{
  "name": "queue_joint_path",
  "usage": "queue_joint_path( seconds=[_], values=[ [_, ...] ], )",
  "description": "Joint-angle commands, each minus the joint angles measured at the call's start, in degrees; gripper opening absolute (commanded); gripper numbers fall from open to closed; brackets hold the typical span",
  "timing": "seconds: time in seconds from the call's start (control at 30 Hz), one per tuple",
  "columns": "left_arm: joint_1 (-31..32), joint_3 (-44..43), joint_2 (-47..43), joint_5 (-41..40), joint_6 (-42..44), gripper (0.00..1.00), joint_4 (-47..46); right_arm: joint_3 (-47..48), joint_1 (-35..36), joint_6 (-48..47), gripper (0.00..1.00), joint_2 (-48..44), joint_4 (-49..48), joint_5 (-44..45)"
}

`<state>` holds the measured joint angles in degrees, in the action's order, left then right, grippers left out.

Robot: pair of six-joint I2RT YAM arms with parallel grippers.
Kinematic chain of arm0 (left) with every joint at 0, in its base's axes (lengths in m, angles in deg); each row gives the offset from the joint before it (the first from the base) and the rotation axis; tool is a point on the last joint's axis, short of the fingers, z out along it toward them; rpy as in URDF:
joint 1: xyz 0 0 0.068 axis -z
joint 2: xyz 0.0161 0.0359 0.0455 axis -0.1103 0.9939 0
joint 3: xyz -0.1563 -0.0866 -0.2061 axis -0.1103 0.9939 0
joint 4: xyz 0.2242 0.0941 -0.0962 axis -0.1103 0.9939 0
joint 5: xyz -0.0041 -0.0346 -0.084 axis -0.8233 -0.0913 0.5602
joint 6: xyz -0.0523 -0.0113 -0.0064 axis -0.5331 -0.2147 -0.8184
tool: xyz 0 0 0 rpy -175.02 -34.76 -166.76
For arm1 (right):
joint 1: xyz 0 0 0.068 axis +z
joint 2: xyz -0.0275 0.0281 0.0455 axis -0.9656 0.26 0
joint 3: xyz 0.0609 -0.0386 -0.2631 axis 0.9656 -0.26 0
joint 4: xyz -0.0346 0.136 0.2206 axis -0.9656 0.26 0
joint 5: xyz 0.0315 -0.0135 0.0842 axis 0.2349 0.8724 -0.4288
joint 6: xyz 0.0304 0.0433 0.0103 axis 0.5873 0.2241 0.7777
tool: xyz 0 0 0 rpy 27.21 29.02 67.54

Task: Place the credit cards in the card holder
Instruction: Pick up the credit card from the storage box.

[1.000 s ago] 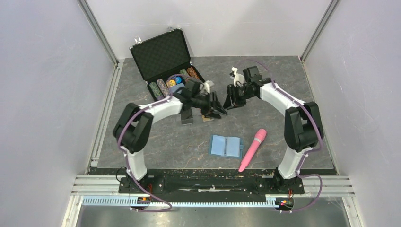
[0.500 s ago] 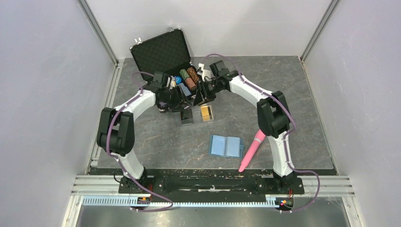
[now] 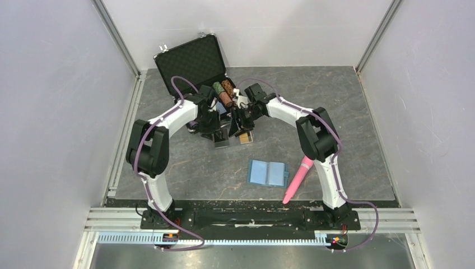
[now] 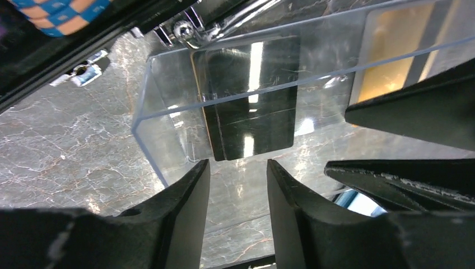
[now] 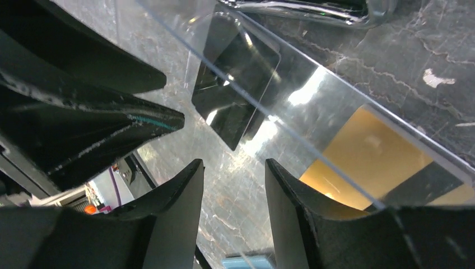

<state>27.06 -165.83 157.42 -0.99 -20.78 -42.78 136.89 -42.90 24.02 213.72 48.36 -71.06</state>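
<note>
Black credit cards (image 4: 249, 103) lie in a clear plastic box (image 4: 159, 129), and gold-orange cards (image 4: 397, 53) lie beside them behind a clear wall. In the top view the black stack (image 3: 222, 138) and gold stack (image 3: 245, 136) sit side by side. My left gripper (image 3: 218, 129) hovers open and empty just above the black cards (image 5: 235, 95). My right gripper (image 3: 238, 124) hovers open and empty between the two stacks, beside the gold cards (image 5: 367, 162). The two grippers are close together. The teal-blue card holder (image 3: 268, 173) lies open flat, nearer the arm bases.
An open black chip briefcase (image 3: 196, 64) with rows of poker chips (image 3: 223, 92) stands just behind the grippers. A pink cylindrical object (image 3: 298, 177) lies right of the card holder. Grey walls close in both sides and the back.
Both arms have swung in over the card boxes. The left gripper went back toward the briefcase, then over the black cards. The right gripper moved left and down next to it.
</note>
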Motion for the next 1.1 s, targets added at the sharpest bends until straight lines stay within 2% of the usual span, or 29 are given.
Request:
queue_joint_path(
  seconds=[0.0, 0.2, 0.43, 0.7, 1.07],
  values=[
    [0.65, -3.44, 2.44, -3.55, 3.58, 0.45, 2.51, 0.35, 0.77, 2.35, 0.47, 2.06, -4.65, 1.86],
    [0.89, -5.48, 5.77, -4.62, 3.63, 0.33, 3.61, -0.27, 1.45, 5.63, 0.48, 3.61, -7.56, 3.37],
    [1.26, -6.68, 7.26, -7.05, 4.70, 0.26, 4.96, 0.96, 2.37, 6.70, 0.45, 6.03, -7.50, 4.57],
    [1.83, -6.80, 8.52, -7.51, 5.08, 0.22, 5.42, 4.24, 3.90, 2.65, 0.43, 9.23, -1.54, 8.29],
    [1.98, -7.20, 8.13, -5.81, 5.44, 0.20, 5.41, 3.25, 4.44, 1.92, 0.24, 10.93, -1.45, 5.93]
  ],
)
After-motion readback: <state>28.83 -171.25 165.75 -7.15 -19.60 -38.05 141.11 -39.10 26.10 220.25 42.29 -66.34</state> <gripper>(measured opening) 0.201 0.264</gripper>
